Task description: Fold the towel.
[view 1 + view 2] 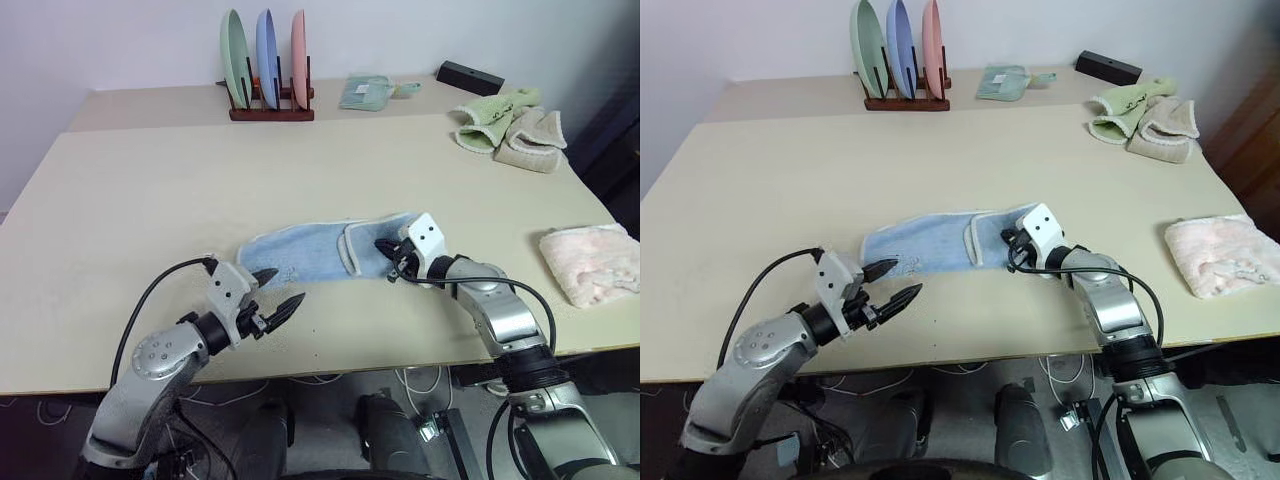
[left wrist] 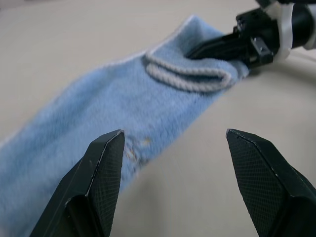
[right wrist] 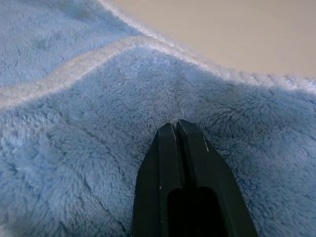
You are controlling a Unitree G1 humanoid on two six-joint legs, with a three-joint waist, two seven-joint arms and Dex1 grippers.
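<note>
Since the towel [image 1: 318,252] lies near the table's [image 1: 150,180] front edge, the right gripper [image 1: 386,249] is pinched onto its folded end, probably to drag it over, while the left gripper [image 1: 277,292] hangs open beside the other end.

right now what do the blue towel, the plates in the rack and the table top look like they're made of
The towel looks like soft plush fleece or microfibre: fuzzy nap, with a whitish stitched edge. The plates, green, blue and pink, look smooth and matte, perhaps plastic or glazed ceramic; I cannot tell which. The table shows a flat, pale beige matte surface, likely laminate.
</note>
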